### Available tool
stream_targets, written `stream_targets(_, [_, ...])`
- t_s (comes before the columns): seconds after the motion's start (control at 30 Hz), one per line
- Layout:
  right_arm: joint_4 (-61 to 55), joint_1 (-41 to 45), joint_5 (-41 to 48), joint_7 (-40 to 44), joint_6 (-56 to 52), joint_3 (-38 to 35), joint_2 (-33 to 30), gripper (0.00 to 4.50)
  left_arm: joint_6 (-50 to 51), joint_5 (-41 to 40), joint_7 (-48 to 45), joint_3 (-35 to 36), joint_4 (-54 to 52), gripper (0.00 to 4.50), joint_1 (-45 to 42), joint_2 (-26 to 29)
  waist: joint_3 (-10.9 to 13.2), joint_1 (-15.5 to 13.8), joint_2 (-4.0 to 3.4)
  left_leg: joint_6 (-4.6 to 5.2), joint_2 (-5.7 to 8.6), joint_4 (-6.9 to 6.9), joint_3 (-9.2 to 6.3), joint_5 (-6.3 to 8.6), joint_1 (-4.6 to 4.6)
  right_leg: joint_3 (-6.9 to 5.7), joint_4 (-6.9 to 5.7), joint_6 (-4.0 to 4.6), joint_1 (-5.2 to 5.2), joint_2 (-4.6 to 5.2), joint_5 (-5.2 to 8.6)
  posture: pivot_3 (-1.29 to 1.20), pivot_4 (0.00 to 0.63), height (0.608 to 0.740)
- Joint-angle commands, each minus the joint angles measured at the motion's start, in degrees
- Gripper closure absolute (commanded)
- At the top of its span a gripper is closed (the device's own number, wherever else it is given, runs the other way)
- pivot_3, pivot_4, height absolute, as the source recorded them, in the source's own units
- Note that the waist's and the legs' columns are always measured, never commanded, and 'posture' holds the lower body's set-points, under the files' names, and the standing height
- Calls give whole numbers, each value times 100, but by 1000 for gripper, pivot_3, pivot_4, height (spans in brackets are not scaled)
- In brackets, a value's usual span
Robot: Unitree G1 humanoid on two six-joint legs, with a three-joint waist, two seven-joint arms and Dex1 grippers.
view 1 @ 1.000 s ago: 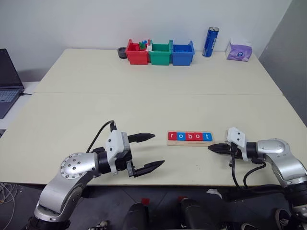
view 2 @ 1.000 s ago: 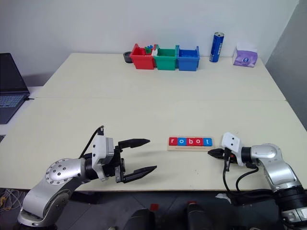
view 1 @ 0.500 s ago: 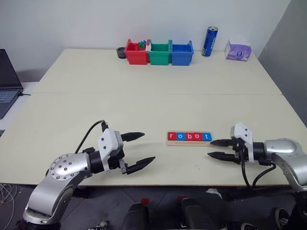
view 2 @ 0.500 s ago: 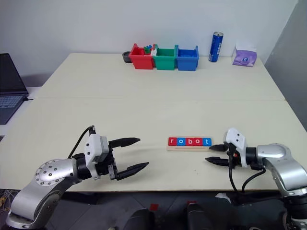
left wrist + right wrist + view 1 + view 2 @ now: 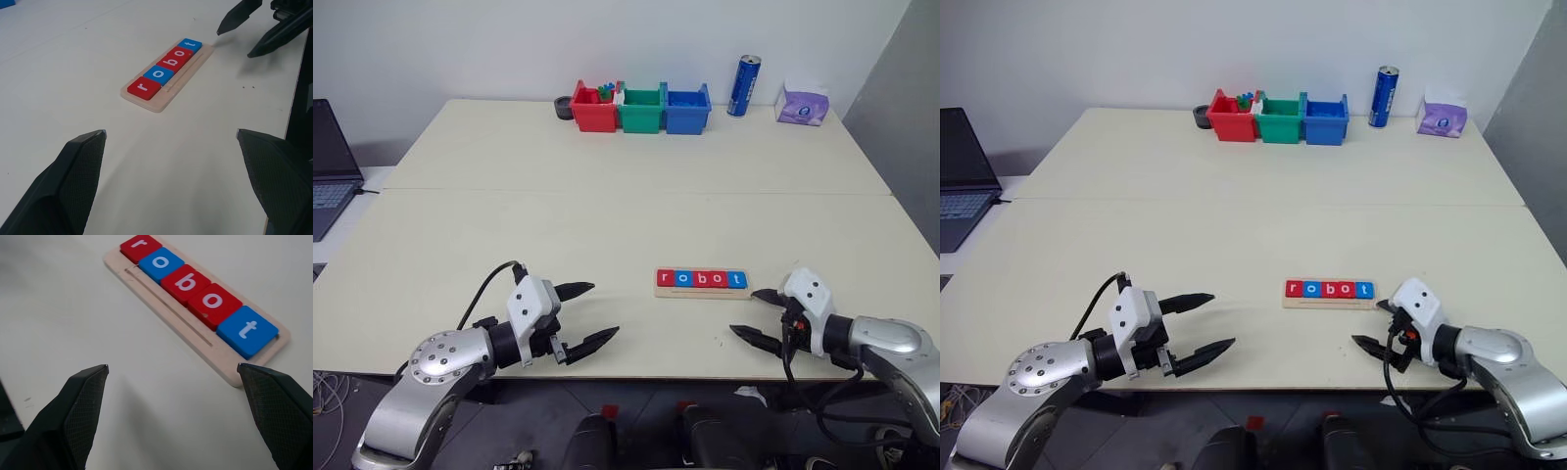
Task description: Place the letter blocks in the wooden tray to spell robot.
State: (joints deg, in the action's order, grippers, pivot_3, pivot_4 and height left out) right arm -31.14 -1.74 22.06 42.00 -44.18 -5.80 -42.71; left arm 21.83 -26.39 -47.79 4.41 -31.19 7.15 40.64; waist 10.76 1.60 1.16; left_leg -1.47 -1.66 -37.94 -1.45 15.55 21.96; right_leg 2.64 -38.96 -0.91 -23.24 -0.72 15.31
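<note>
Near edge, lower left of the head view: left pincer hangs just over the worktop with its two black fingers spread wide and nothing between them — well apart from the tray.
Near edge, lower right: right pincer is likewise released, fingers splayed and empty, their tips near the tray's right end but not touching it.
Middle of the frame, just right of centre: the wooden tray lies flat on the worktop between the two pincers, its long groove showing along the near side of the tiles.
Tiles in the tray: five letter blocks sit side by side, touching, reading r-o-b-o-t — red, blue, red, red, blue in the right wrist view.
Word check: all five letters stand upright and in order, none tilted or overhanging as far as the views show.
Done so far: judging by this layout, the spelling is complete; no loose tile lies elsewhere on the worktop.
Left to do: seemingly nothing but drawing the arms clear without brushing the tray.
Far edge, upper middle: red, green and blue bins in a row, a blue can and a purple tissue pack to their right — none of them part of the job.
Far left: a laptop at the frame's edge.
</note>
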Motion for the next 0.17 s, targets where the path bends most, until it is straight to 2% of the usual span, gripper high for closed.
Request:
stream_targets(0.03, [72,51,-33,-180,91,-249,-5,19,-153,32,-108,3,-27,0,-94,45,0,0,0,0,0,0,0,0,0,0,0,0,0,0,0,0,150,740])
stream_targets(0.17, [153,16,-73,-231,172,-245,-9,19,-208,45,-222,-59,16,0,-162,30,0,1,0,0,1,0,0,0,1,1,1,0,0,0,0,0,150,740])
